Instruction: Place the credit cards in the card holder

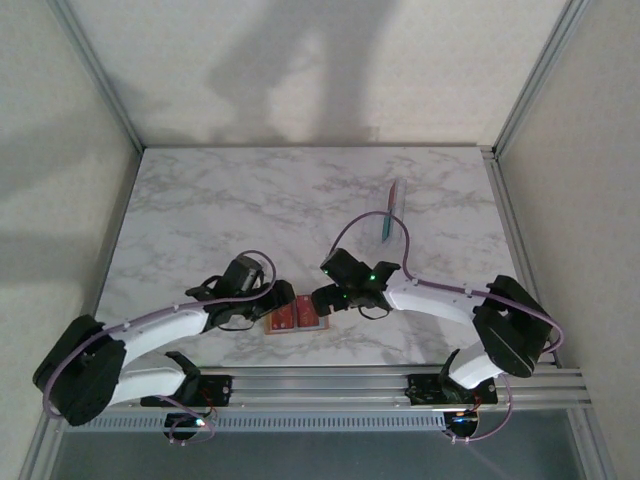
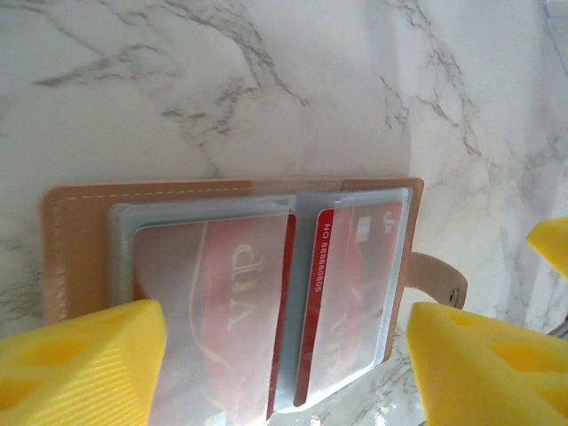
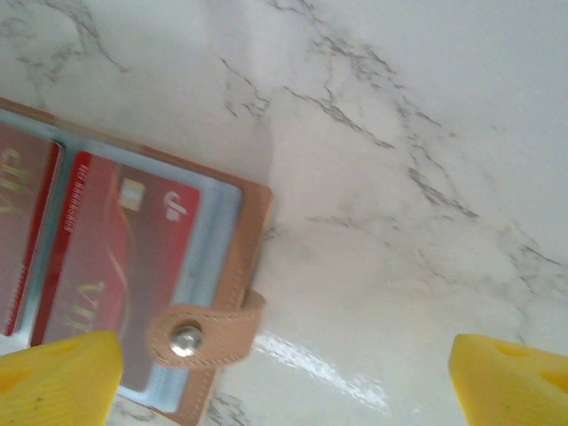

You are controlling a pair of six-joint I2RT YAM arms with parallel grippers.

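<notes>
The card holder (image 1: 297,318) lies open and flat near the table's front edge, tan leather with grey-blue pockets (image 2: 266,231). Two red credit cards sit in its pockets, one in the left half (image 2: 222,302) and one in the right half (image 2: 351,302). Its clasp tab (image 3: 200,333) sticks up from the holder's right edge. My left gripper (image 2: 288,373) is open, hovering over the holder with a yellow finger on either side. My right gripper (image 3: 284,382) is open too, mostly over bare marble just right of the holder (image 3: 226,266). A teal credit card (image 1: 386,228) lies far back on the right.
The marble table (image 1: 200,220) has free room at the left and the back. Aluminium posts and pale walls close it in on both sides. A yellow fingertip (image 2: 550,244) of the right gripper shows at the right edge of the left wrist view.
</notes>
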